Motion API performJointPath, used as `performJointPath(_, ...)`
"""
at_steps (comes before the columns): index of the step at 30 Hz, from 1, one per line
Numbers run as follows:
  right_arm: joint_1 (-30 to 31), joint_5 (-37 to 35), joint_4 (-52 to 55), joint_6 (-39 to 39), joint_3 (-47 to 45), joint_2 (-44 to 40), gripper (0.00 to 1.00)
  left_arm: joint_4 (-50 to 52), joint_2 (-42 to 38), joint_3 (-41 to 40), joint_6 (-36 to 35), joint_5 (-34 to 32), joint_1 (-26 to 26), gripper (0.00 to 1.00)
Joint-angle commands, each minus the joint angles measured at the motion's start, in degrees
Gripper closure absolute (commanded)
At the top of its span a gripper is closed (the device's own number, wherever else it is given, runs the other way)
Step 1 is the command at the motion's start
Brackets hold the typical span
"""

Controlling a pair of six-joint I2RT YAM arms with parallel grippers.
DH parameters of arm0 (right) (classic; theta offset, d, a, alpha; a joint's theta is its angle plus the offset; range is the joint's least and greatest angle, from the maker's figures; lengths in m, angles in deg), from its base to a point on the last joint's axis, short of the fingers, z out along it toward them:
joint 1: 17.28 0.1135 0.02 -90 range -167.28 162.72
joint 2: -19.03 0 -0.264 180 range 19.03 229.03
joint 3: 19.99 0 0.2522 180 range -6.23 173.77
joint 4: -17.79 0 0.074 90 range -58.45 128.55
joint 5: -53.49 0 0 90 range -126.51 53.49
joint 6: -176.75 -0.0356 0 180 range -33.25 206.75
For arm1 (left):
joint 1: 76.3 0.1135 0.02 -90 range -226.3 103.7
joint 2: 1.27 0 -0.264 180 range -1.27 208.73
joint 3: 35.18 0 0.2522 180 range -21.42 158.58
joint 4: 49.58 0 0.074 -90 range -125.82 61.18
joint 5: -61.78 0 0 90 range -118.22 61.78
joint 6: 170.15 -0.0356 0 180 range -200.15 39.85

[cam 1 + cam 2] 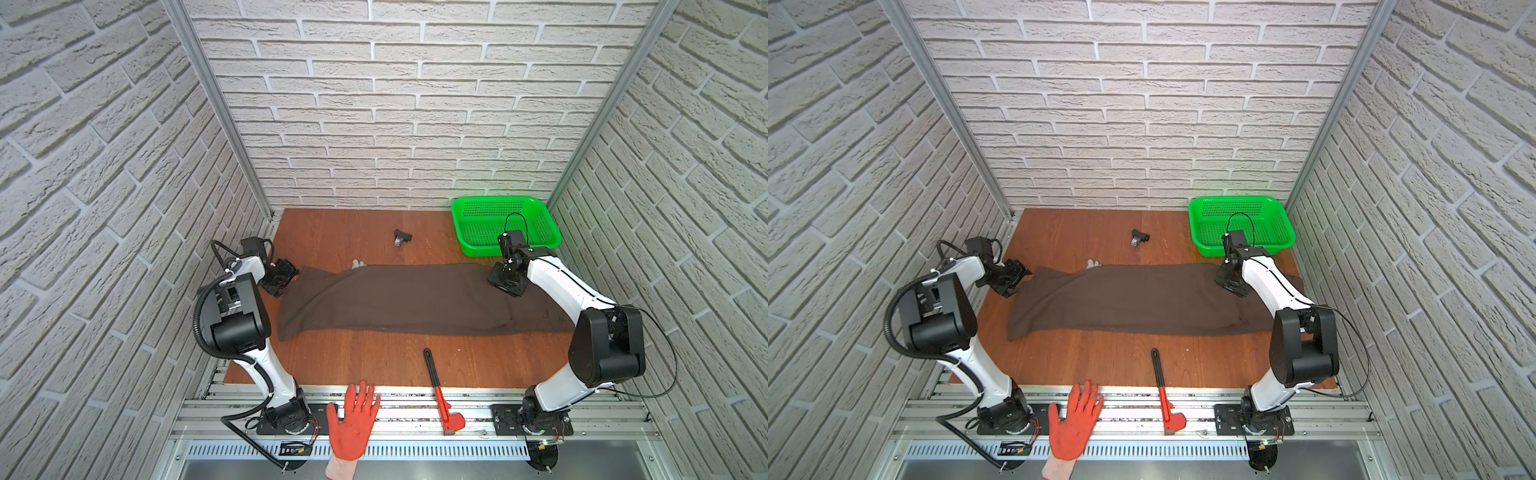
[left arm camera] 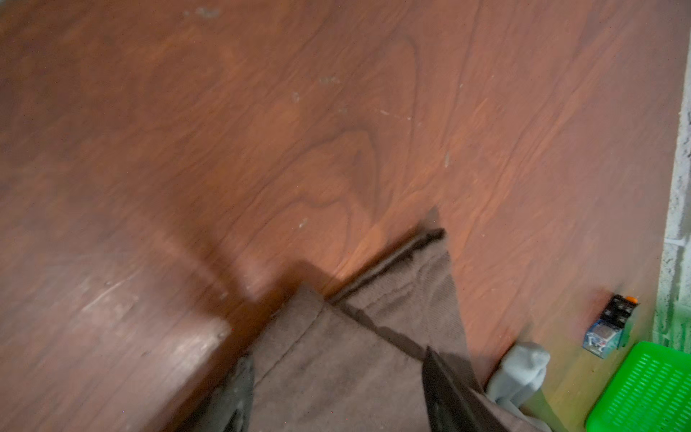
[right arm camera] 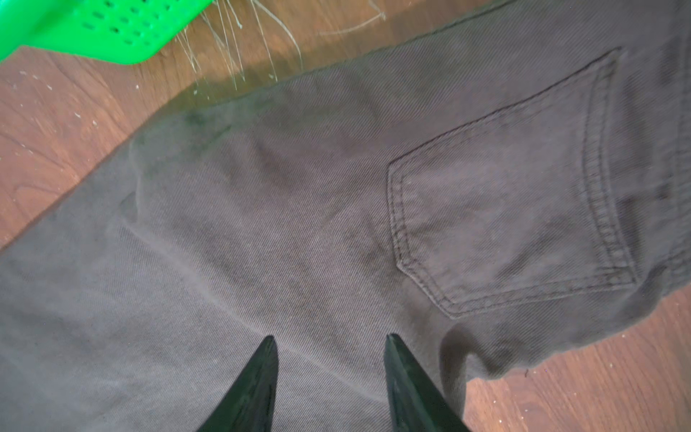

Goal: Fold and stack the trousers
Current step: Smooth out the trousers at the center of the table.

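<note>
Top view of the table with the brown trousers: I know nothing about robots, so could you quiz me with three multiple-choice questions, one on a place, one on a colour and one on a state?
1. Where is the green basket?
A. In the far corner of the table, on the right arm's side
B. At the front edge
C. In the middle

2. What colour is the glove worn in front of the table?
A. Blue
B. Orange
C. Yellow

3. The right gripper is:
A. Open above the trousers
B. Shut on the basket's rim
C. Lifting the trousers

Answers:
1 A: both top views show the basket in the far corner by the right arm.
2 B: the glove is plainly orange.
3 A: the right wrist view shows the jaws apart over flat cloth.
</note>
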Motion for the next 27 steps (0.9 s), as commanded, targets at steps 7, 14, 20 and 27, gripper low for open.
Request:
performJointPath(7, 0.2, 1.0, -0.1, 0.3, -0.6, -0.1, 0.52, 5.0, 2.7, -0.2, -3.2, -6.8, -1.7, 0.46)
performJointPath(14, 0.2, 0.9, -0.2, 0.3, -0.6, -0.2, 0.52, 6.1, 1.5, 2.1, -5.4, -8.4, -3.5, 0.93)
performJointPath(20, 0.2, 1.0, 0.1, 0.1, -0.5, -0.8, 0.52, 11.5, -4.9, 8.2, -10.0, -12.0, -8.9, 1.0)
performJointPath(27, 0.2, 0.5, 0.6, 0.4, 0.2, -1.3, 0.52, 16.1, -1.5, 15.3, -15.0, -11.9, -13.5, 1.0)
